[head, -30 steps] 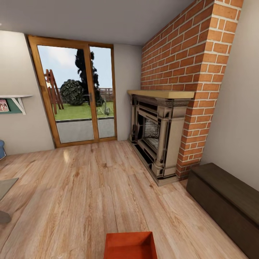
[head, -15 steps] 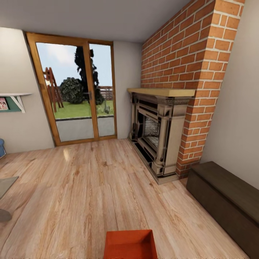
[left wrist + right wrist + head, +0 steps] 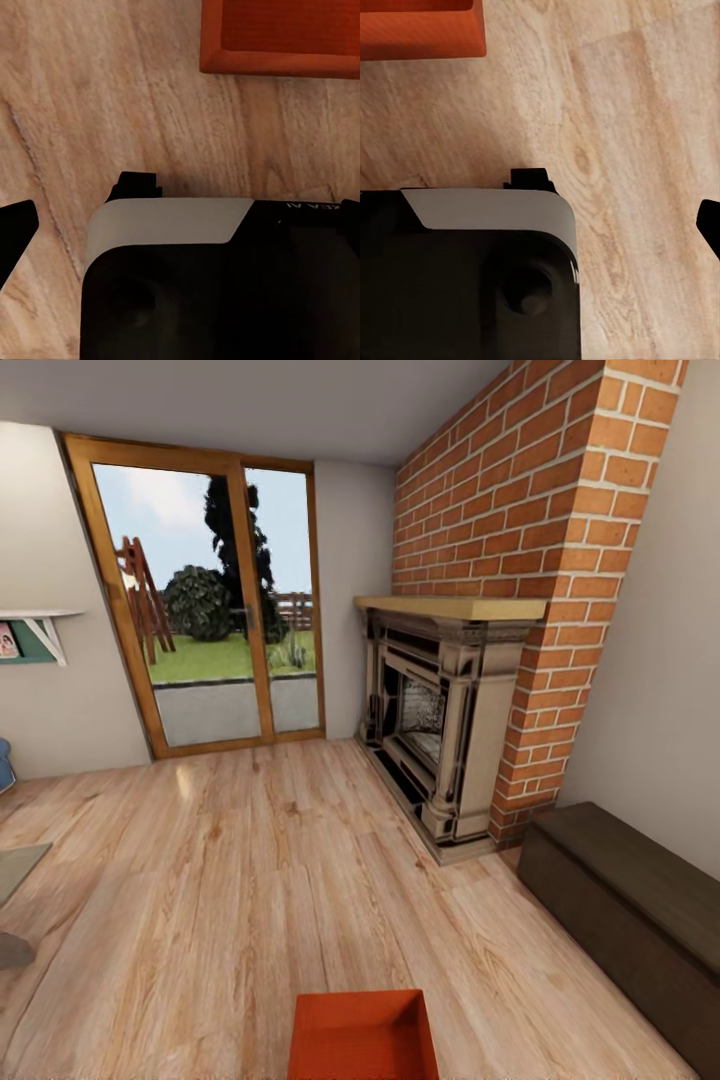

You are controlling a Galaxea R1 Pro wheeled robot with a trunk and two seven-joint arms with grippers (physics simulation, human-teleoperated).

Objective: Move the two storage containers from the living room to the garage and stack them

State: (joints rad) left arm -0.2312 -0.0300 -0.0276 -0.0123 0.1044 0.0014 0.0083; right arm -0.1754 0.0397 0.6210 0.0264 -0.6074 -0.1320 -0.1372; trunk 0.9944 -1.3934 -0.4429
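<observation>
One orange-red storage container [image 3: 362, 1035] sits on the light wood plank floor of the living room, at the bottom middle of the head view, open side up and empty. Its corner also shows in the left wrist view as the container [image 3: 281, 34], and in the right wrist view as the container [image 3: 416, 26]. My left gripper [image 3: 180, 232] hangs over the planks beside my own base, dark fingertips [image 3: 16, 232] spread wide, nothing between them. My right gripper [image 3: 540, 225] hangs likewise, one fingertip [image 3: 709, 223] at the picture's edge. The second container and the garage are out of view.
A red brick fireplace [image 3: 450, 730] stands ahead on the right, with a long low dark-brown cabinet [image 3: 625, 905] nearer along the right wall. Glass doors [image 3: 215, 620] lie straight ahead. A wall shelf [image 3: 40, 630] is at the left. My black and grey base [image 3: 225, 292] is below both wrists.
The whole head view has shifted slightly, so the camera moved. The doors and fireplace look a little larger, and a bit more of the container shows.
</observation>
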